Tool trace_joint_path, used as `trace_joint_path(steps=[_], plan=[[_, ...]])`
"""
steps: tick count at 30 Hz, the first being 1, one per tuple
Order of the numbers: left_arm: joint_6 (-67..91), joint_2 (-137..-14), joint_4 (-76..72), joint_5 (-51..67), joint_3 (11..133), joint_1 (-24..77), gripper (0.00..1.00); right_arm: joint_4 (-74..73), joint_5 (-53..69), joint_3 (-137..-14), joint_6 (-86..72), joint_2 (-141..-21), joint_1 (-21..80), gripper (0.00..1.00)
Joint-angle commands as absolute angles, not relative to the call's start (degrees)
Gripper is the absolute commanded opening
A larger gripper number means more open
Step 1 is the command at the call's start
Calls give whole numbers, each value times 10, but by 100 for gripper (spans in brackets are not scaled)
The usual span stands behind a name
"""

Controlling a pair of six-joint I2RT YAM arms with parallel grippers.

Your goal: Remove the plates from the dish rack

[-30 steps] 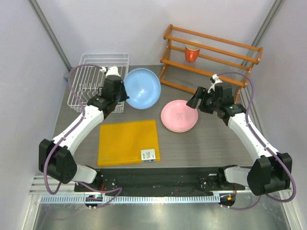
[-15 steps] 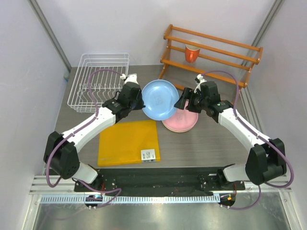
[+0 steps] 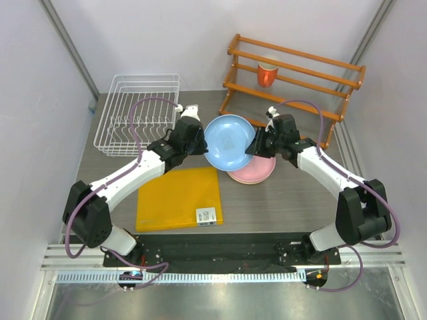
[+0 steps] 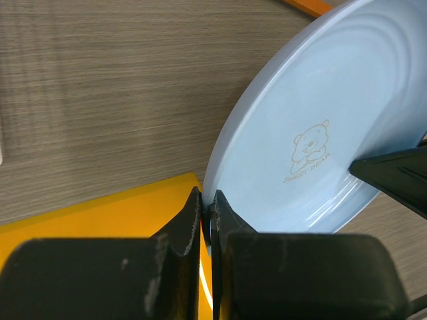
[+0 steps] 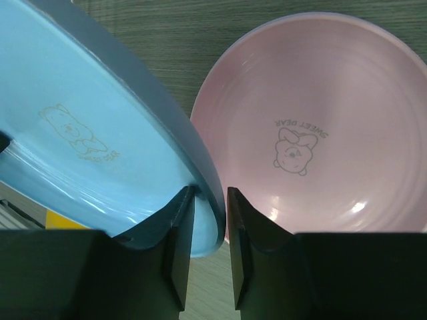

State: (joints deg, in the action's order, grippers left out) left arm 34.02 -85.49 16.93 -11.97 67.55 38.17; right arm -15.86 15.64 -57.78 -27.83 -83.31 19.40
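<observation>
Left hand (image 4: 207, 200) pinches the light blue plate (image 3: 228, 141) by its rim, tilted above the desk (image 3: 267, 200), overlapping the pink plate (image 3: 253, 173) beside the yellow mat (image 3: 177, 197). Right hand (image 5: 208, 200) narrowly straddles the opposite rim; actual grip unclear.

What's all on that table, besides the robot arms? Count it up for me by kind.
Plates: 2 in plain sight, a blue plate and a pink plate; more may hide under the pink one
Racks: 2, a wire rack and a wooden shelf
Cups: 1, an orange cup
Mats: 1, a yellow mat
Total: 6
</observation>
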Motion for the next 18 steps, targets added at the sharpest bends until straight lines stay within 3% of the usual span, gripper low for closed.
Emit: trace_joint_path(steps=[1, 3, 11, 13, 15, 18], plan=[[343, -820, 112, -92, 673, 382, 0, -132, 160, -584, -265, -838, 197, 21], [338, -812, 106, -93, 666, 382, 0, -133, 163, -584, -261, -842, 197, 1], [330, -803, 98, -103, 653, 383, 0, -141, 128, -570, -260, -810, 194, 1], [332, -805, 98, -121, 653, 382, 40, -153, 118, -567, -259, -790, 192, 1], [331, -807, 113, -131, 657, 382, 64, -164, 99, -565, -260, -775, 186, 1], [330, -802, 127, -170, 651, 382, 92, -200, 76, -562, -258, -751, 174, 1]])
